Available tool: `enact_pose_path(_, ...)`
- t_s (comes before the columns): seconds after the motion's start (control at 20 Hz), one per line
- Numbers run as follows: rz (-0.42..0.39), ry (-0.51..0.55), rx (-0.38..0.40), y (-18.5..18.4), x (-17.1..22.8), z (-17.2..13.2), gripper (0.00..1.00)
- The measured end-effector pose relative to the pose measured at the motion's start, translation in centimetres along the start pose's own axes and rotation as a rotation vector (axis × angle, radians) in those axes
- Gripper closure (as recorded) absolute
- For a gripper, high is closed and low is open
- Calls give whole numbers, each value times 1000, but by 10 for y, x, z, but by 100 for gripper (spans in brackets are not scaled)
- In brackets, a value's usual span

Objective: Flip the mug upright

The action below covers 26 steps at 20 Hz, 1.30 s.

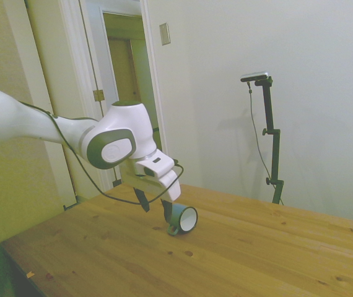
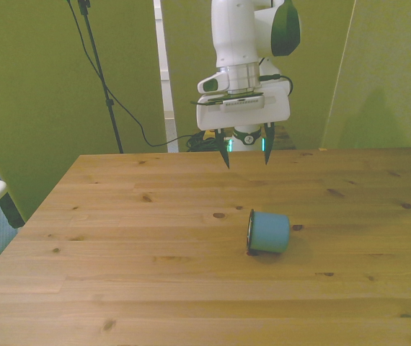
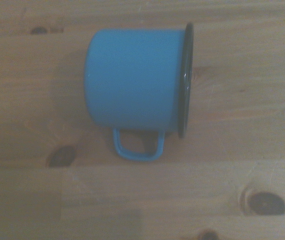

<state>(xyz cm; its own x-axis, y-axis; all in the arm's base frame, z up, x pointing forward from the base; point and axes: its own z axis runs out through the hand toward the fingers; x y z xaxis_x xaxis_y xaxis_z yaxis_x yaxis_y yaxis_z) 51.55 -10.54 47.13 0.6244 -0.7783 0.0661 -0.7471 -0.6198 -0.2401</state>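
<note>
Mug [image 2: 269,231]: lay on its side on the wooden tabletop [image 2: 155,274], about mid-depth and toward the front view's right, its open mouth facing the front view's left.
Mug in side view [image 1: 182,218]: white inside showed toward that camera, with the small loop handle low, at the tabletop.
Mug in wrist view [image 3: 137,100]: blue wall, dark rim and loop handle [image 3: 138,144] were seen from above, filling the middle of the picture, with wood knots around it.
Gripper [image 2: 245,153]: hung above the tabletop, behind the mug as the front view showed it, pointing down and clear of the mug.
Fingers [image 2: 224,153]: spread apart with an empty gap between them, holding nothing.
Gripper in side view [image 1: 155,207]: sat just beside the mug's closed end, its tips above the wood.
Contact: none visible between the fingers and the mug.
</note>
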Motion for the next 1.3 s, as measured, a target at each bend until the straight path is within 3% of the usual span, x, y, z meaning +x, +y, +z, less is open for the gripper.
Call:
enact_pose_path(0.25,-1,-2,9,-16,18,5,0)
enact_pose_path(0.5,21,-6,65,-27,31,3,0)
enact_pose_path(0.9,69,-82,150,-26,75,37,0)
enact_pose_path(1.3,33,-166,235,-31,87,69,0)
